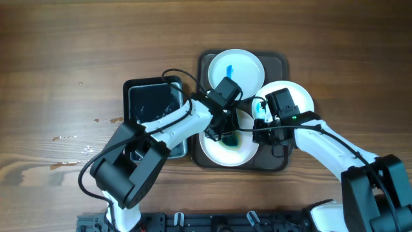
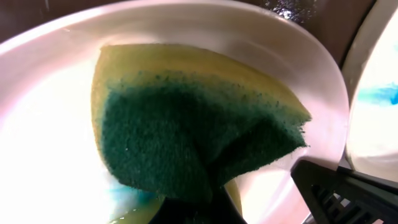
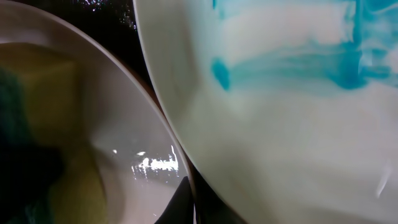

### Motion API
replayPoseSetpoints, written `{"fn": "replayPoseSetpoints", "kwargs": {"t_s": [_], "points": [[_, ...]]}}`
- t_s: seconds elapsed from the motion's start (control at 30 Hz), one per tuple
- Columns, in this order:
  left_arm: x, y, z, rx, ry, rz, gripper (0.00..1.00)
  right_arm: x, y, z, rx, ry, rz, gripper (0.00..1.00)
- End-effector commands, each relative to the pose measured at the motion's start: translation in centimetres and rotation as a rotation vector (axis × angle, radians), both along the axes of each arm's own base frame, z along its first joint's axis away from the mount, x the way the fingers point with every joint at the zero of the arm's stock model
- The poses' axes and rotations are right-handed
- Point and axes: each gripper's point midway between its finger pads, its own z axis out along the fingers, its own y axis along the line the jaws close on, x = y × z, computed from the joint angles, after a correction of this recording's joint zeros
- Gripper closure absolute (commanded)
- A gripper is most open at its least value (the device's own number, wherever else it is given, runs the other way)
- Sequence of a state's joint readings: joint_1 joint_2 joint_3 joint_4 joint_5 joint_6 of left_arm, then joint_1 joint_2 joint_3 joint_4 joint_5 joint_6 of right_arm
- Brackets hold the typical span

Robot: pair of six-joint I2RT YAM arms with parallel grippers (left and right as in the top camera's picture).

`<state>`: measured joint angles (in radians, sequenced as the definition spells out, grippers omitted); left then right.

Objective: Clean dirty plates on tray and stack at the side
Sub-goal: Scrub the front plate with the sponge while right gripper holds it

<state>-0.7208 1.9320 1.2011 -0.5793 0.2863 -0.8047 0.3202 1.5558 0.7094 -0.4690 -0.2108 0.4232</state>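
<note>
Three white plates sit on a dark tray [image 1: 278, 64]. The far plate [image 1: 235, 69] has a blue smear. The right plate [image 1: 300, 93] is smeared blue too, as the right wrist view [image 3: 298, 112] shows. The front plate [image 1: 243, 151] carries a green-and-yellow sponge [image 2: 186, 124]. My left gripper [image 1: 222, 129] is shut on the sponge and presses it on the front plate [image 2: 50, 124], where a faint blue trace remains. My right gripper [image 1: 261, 122] is shut on the front plate's rim [image 3: 155, 124], with a finger on each side.
A black bin [image 1: 151, 103] stands just left of the tray, under the left arm. Bare wooden table surrounds the tray. The right gripper's black body [image 2: 348, 193] lies close beside the sponge.
</note>
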Motion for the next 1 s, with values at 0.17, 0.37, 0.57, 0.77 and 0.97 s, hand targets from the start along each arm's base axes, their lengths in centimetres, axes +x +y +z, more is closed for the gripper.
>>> {"fn": "replayPoseSetpoints", "kwargs": {"t_s": [0.17, 0.37, 0.57, 0.77, 0.97], "points": [[0.1, 11.3, -2.0, 0.477, 0.025, 0.148, 0.96, 0.2, -1.6, -0.9, -0.084, 0.005, -0.047, 0.96], [0.8, 8.8, -1.8, 0.285, 0.065, 0.077, 0.96, 0.2, -1.6, -0.9, -0.084, 0.005, -0.047, 0.96], [-0.1, 0.3, -0.7, -0.032, 0.048, -0.046, 0.96, 0.2, -1.6, -0.9, -0.085, 0.006, -0.047, 0.96], [-2.1, -3.5, -0.5, -0.095, 0.018, -0.139, 0.96, 0.1, -1.6, -0.9, -0.085, 0.007, -0.047, 0.96], [-2.6, -1.9, -1.1, -0.020, 0.046, -0.123, 0.96, 0.1, -1.6, -0.9, -0.086, 0.009, -0.047, 0.96]]}}
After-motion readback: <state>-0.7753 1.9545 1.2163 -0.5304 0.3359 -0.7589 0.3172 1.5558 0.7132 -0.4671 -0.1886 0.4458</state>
